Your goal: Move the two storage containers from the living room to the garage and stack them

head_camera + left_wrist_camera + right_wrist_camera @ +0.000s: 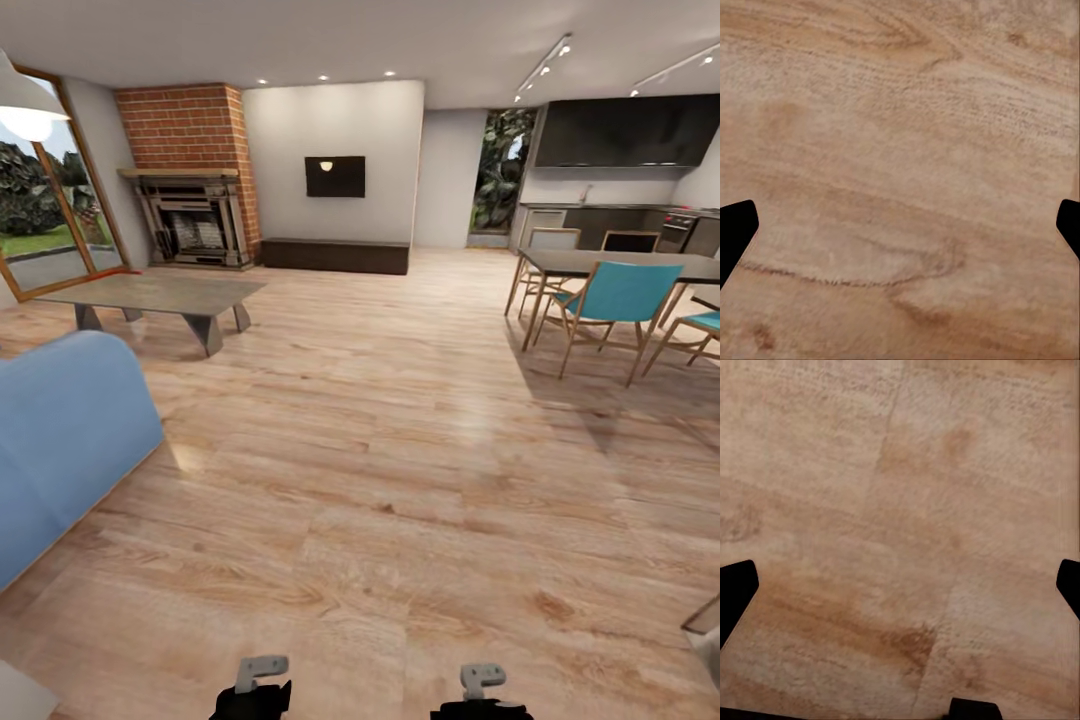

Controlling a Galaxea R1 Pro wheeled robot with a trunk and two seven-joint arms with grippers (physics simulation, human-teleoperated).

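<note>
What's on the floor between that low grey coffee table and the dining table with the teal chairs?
Nothing: in the head view, bare light wood plank floor spans from the grey coffee table to the dark dining table.

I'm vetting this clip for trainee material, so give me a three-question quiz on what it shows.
1. True or false: both pincers are open and hold nothing.
2. What stands just left of the black TV? A) brick fireplace B) dining table C) blue sofa
3. Fill in: both wrist cameras look down at the light ____ plank floor.

Key: 1 true: the left pincer and right pincer have their fingers spread, with bare floor between. 2 A, the fireplace. 3 wood.
</note>
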